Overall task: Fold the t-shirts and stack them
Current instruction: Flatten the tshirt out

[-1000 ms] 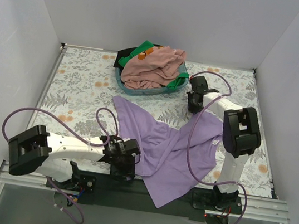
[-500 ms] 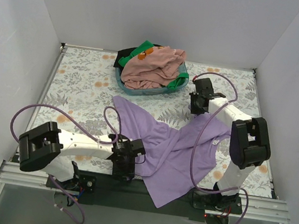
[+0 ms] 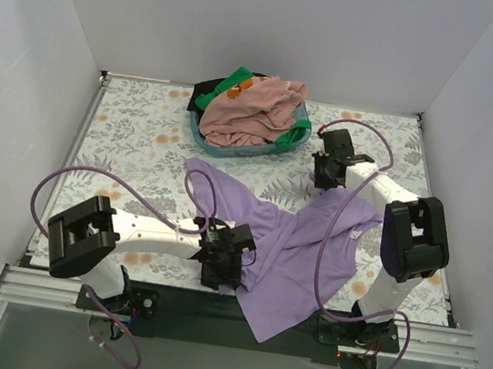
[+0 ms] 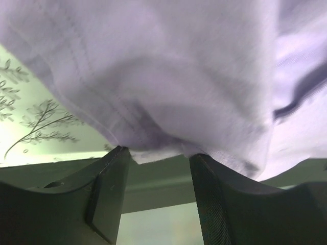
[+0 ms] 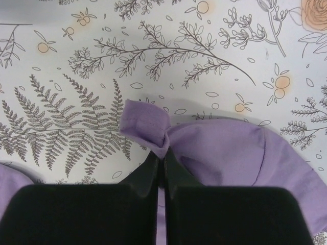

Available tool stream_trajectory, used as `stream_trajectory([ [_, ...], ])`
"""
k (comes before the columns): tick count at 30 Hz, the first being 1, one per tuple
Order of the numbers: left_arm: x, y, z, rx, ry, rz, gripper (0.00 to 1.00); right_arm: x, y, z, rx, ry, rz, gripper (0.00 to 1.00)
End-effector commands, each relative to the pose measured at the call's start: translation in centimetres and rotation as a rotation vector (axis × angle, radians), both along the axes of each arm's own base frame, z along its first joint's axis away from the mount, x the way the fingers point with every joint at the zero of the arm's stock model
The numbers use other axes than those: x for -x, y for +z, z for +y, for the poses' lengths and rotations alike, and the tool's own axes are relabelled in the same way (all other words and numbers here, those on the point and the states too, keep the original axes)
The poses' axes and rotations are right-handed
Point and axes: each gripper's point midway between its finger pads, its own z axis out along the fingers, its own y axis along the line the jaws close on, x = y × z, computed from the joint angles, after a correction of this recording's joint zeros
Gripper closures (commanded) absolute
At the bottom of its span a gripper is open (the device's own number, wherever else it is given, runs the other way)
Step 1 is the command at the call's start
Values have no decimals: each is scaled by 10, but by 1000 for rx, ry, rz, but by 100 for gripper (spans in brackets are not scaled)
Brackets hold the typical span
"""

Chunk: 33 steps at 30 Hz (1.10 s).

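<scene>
Large plain lavender-purple cloth t-shirt (image 3: pixel 297 248) lies rumpled on the floral counter (image 3: pixel 134 131), in front of the teal plastic basket (image 3: pixel 233 152). Risk: right hand (image 5: pixel 161 155), low and just right of the basket, is clamped on only a small corner fold, so a hard pull could strip it out. Left hand (image 4: pixel 156 153), well in front of the basket, has fingers apart with the hem seemingly draped across, ungripped. It may slide off.

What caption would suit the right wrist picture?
Closed right fingers pinch a folded corner of the lavender t-shirt on the floral-print table.
</scene>
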Motion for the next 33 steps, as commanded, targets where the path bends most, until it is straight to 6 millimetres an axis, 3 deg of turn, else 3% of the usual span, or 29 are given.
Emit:
stream_trajectory([
  [1, -20, -4, -5, -30, 48, -76, 51, 4, -8, 0, -13, -2, 21, 99],
  [3, -24, -11, 0, -74, 69, -87, 51, 5, -11, 0, -12, -1, 28, 99],
  [5, -26, -14, 8, -127, 85, -94, 61, 5, -13, 0, -12, -2, 31, 99],
  [6, -27, -14, 8, -140, 87, -92, 78, 5, -14, -1, -11, -4, 34, 99],
  [8, -26, -13, 11, -156, 86, -92, 100, 6, -14, -2, -7, -10, 32, 99],
  [12, -32, 4, 19, -146, 117, -139, 100, 1, 0, -10, 9, -42, -16, 99],
  [13, -33, 16, 25, -147, 129, -159, 100, 0, 6, -12, 14, -49, -32, 99],
  [16, -44, 45, 43, -172, 185, -242, 100, -3, 40, -23, 26, -97, -130, 99],
  [18, -52, 75, 51, -132, 231, -314, 100, -2, 78, -34, 24, -158, -232, 99],
  [19, -61, 93, 58, -133, 262, -374, 100, 2, 107, -38, 1, -175, -301, 99],
  [22, -75, 140, 72, -72, 331, -489, 100, 13, 156, -53, -14, -239, -425, 99],
  [23, -88, 170, 71, -24, 372, -567, 100, 24, 187, -62, -32, -267, -497, 99],
  [25, -98, 209, 79, 37, 410, -652, 100, 35, 236, -69, -72, -281, -602, 99],
  [26, -107, 231, 85, 55, 432, -720, 100, 49, 265, -75, -95, -292, -663, 99],
  [27, -112, 271, 84, 151, 458, -772, 100, 57, 304, -79, -131, -300, -743, 99],
  [28, -115, 294, 85, 193, 463, -815, 100, 66, 327, -83, -142, -295, -787, 99],
  [29, -118, 315, 89, 216, 441, -863, 100, 80, 357, -89, -167, -304, -852, 99],
  [30, -119, 355, 95, 299, 449, -925, 100, 95, 394, -96, -192, -308, -919, 99],
  [32, -120, 402, 97, 420, 460, -998, 100, 116, 435, -107, -199, -314, -1003, 99],
  [33, -116, 430, 102, 464, 393, -1052, 100, 137, 472, -115, -230, -321, -1079, 99],
])
